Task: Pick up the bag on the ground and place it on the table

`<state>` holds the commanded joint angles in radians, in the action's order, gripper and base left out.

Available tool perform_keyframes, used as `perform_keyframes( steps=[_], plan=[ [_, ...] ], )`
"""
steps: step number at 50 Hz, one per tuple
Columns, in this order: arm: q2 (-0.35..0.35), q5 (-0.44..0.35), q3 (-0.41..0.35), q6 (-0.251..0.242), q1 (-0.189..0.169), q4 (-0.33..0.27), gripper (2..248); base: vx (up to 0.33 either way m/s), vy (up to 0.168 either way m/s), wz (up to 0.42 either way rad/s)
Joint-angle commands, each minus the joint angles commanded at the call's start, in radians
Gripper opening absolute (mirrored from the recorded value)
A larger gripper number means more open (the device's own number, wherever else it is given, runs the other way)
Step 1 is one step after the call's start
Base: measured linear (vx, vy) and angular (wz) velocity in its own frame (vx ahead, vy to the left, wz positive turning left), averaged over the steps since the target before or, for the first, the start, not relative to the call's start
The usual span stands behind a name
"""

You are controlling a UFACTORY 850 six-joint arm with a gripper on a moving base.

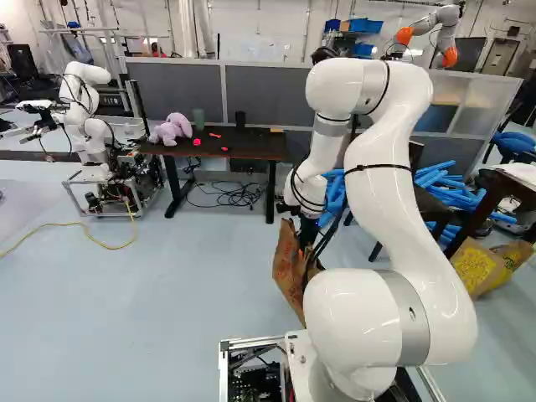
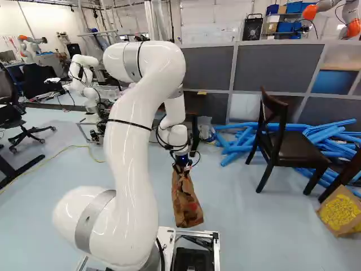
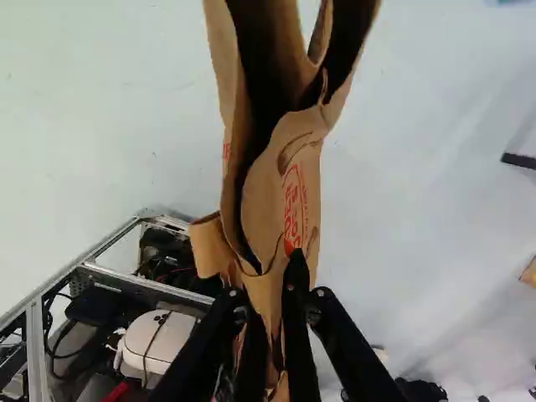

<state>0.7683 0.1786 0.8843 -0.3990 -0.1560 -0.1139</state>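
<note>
One black gripper [image 2: 181, 169] has both jaws clamped on one brown paper bag with red print [image 2: 185, 206], hanging tilted just ahead of the base; whether it touches the floor, I cannot tell. Well beyond stands one dark-topped desk [image 1: 243, 153], bearing one pale purple plush toy [image 1: 171, 129] and two cylinders, one green [image 1: 198, 118], one black [image 1: 240, 119]. One yellow-printed paper bag [image 2: 342, 210] sits far right.
</note>
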Motion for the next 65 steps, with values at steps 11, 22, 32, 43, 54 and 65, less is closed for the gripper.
perform_keyframes(
  steps=[11,22,32,43,54,65],
  plan=[
    [-0.05,0.005,-0.03,0.0,0.001,0.002,21,0.0,0.0,0.0],
    [-0.1,0.015,-0.059,0.0,0.001,0.002,21,0.0,0.0,0.0],
    [-0.147,0.017,-0.086,0.0,0.001,0.002,21,0.0,0.0,0.0],
    [-0.2,0.017,-0.117,0.0,0.004,0.002,21,0.0,0.0,0.0],
    [-0.257,0.017,-0.152,0.0,0.007,0.002,21,0.0,0.0,0.0],
    [-0.317,0.017,-0.189,0.0,0.011,0.002,21,0.0,0.0,0.0]
  ],
)
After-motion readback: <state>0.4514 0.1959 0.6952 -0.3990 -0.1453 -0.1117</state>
